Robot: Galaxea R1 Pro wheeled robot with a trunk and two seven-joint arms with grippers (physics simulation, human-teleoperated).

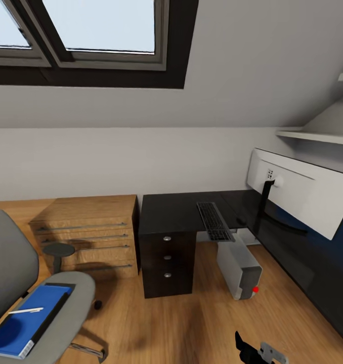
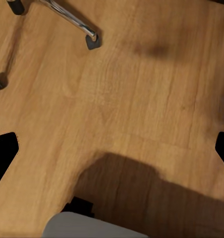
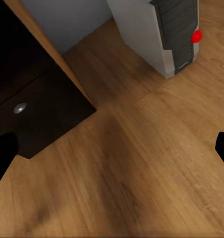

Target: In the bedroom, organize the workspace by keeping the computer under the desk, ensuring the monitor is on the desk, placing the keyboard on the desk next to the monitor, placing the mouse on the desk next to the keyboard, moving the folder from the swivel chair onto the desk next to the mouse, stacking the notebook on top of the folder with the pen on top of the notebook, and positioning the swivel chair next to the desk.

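The black L-shaped desk (image 1: 176, 210) sits in the corner under the sloped ceiling, its three-drawer unit (image 1: 167, 258) with round silver knobs facing the room. The keyboard (image 1: 214, 221) lies on the desk top, its near end reaching out over the desk's front edge, and the monitor (image 1: 303, 194) stands on the right wing of the desk with its white back towards the camera. The grey computer (image 1: 238, 268) stands on the wooden floor (image 1: 191, 323) in the knee space beside the drawer unit, a red dot on its front. To the left of the desk is a low oak chest (image 1: 88, 235) with long bar handles. The swivel chair (image 1: 35, 298) is well apart from the desk at the lower left, and the blue folder (image 1: 25, 323) lies on its seat with a white pen (image 1: 26, 310) on top. Each wrist view looks down on the floor with dark fingertips at both side edges, so the left claw (image 2: 112, 156) and the right claw (image 3: 112, 148) are both spread wide, gripping nothing
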